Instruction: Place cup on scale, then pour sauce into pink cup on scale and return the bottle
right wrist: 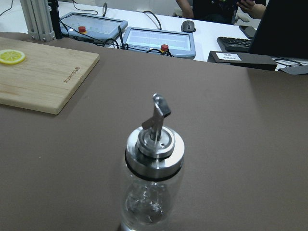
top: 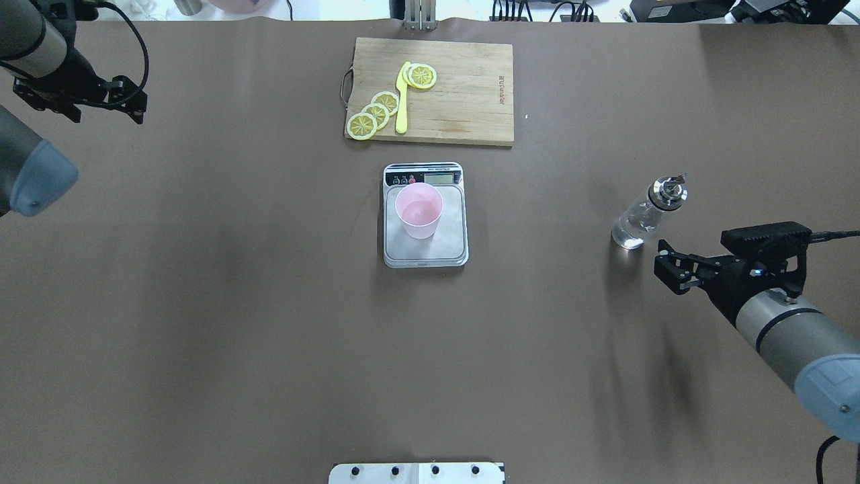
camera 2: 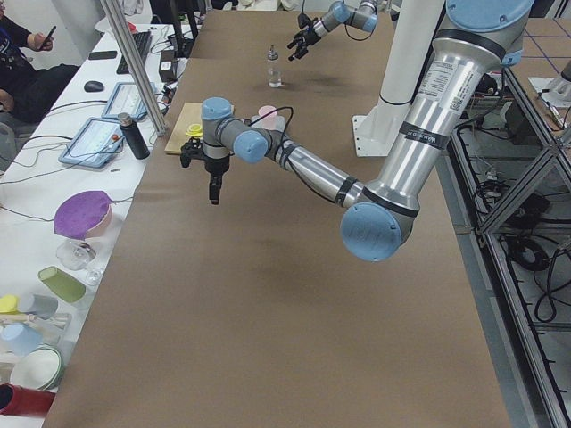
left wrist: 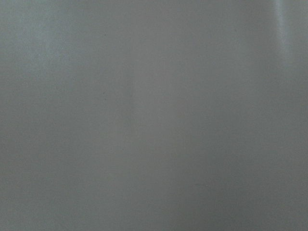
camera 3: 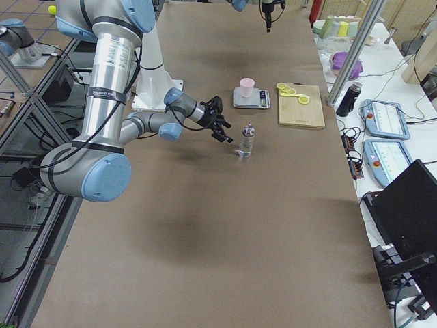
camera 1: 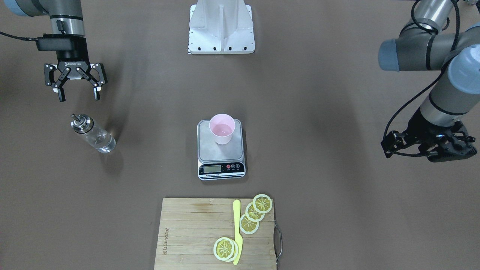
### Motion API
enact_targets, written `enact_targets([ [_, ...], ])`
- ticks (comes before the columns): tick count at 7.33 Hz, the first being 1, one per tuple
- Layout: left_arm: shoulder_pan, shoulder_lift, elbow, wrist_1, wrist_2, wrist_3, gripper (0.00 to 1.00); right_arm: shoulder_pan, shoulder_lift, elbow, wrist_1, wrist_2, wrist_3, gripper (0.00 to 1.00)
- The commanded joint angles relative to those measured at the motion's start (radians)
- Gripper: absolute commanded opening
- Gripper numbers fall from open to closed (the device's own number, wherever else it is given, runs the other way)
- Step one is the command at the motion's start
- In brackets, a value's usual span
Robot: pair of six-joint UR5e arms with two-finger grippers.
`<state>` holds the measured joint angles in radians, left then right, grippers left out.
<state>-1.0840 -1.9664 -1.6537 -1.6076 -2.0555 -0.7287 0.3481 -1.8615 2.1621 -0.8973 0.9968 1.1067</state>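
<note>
The pale pink cup (camera 1: 222, 128) stands upright on the steel platform of the scale (camera 1: 204, 150) at mid-table; it also shows in the overhead view (top: 419, 210). The glass bottle (camera 1: 93, 134) with its metal spout stands upright on the table on my right side, with a little clear sauce at its bottom, and shows in the middle of the right wrist view (right wrist: 154, 163). My right gripper (camera 1: 78, 96) is open and empty, just on the robot's side of the bottle and apart from it. My left gripper (camera 1: 384, 146) hangs far to the left, is open and holds nothing.
A wooden cutting board (camera 1: 187, 232) with lemon slices (camera 1: 255, 213) and a yellow knife (camera 1: 237, 228) lies beyond the scale at the table's far edge. The robot's white base (camera 1: 221, 30) stands at the near edge. The left wrist view shows only bare table.
</note>
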Motion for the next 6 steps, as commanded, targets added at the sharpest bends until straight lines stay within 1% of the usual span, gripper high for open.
enact_targets([
  [1, 0.000, 0.001, -0.003, -0.002, 0.000, 0.002, 0.98, 0.326, -0.021, 0.068, -0.002, 0.453, -0.232, 1.00],
  [2, -0.001, 0.004, -0.014, -0.003, 0.000, 0.003, 0.98, 0.635, 0.020, 0.017, -0.032, 0.834, -0.422, 1.00],
  [3, -0.002, 0.007, -0.030, -0.003, -0.002, -0.011, 0.98, 0.892, 0.168, -0.108, -0.164, 1.134, -0.596, 1.00],
  [4, -0.014, 0.008, -0.032, -0.002, 0.000, -0.002, 0.98, 1.022, 0.282, -0.213, -0.302, 1.290, -0.733, 1.00],
  [5, -0.019, 0.020, -0.038, -0.003, 0.000, 0.002, 0.98, 1.067, 0.315, -0.278, -0.375, 1.312, -0.834, 1.00],
  [6, -0.022, 0.059, -0.046, -0.018, 0.006, 0.014, 0.98, 1.077, 0.318, -0.332, -0.417, 1.310, -0.870, 1.00],
])
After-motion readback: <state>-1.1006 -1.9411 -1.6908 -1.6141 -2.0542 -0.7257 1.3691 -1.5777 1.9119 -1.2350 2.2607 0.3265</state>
